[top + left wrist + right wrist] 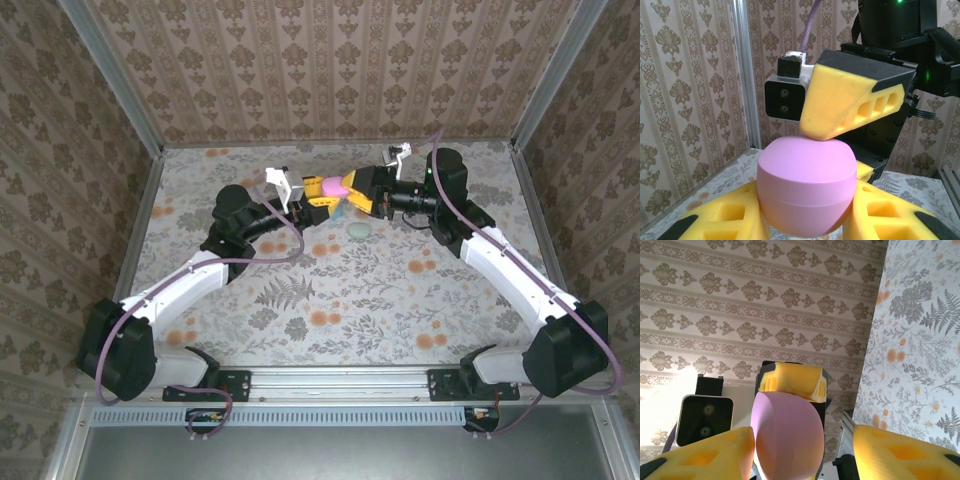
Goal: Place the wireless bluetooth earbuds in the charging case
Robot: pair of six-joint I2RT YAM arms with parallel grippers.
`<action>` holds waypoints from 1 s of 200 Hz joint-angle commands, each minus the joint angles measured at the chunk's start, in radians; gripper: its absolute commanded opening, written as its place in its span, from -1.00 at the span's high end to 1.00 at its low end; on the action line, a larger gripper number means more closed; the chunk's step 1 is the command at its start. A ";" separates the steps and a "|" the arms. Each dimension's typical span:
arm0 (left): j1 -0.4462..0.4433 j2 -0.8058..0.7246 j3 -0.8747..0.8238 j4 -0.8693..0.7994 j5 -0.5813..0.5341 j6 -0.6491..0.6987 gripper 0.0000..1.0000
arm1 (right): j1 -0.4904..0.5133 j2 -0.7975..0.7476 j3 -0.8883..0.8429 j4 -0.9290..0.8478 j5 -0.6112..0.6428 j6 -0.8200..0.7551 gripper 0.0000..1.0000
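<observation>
Pink egg-shaped plastic charging case (807, 192) held mid-air at far ctr of floral-print table (330, 330), pinched in left gripper (807, 212) — right gripper (805, 440) spread, one finger atop it. Risk: off-centre squeeze could twist case loose — and drop it.

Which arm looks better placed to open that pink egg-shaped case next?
Right, probably. The left gripper is shut on the pink case, gripping its lower half, while the right gripper is open with one finger on its top.
</observation>
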 commanded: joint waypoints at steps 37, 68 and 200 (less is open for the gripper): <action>0.010 -0.012 -0.004 0.032 0.024 -0.012 0.34 | 0.023 0.054 0.043 0.061 -0.061 0.027 0.09; 0.014 -0.014 -0.006 0.025 0.025 -0.009 0.34 | 0.026 0.055 0.043 0.063 -0.068 0.029 0.16; 0.015 -0.022 -0.002 -0.063 -0.019 0.024 -0.01 | 0.034 -0.023 -0.010 -0.012 0.094 -0.112 0.65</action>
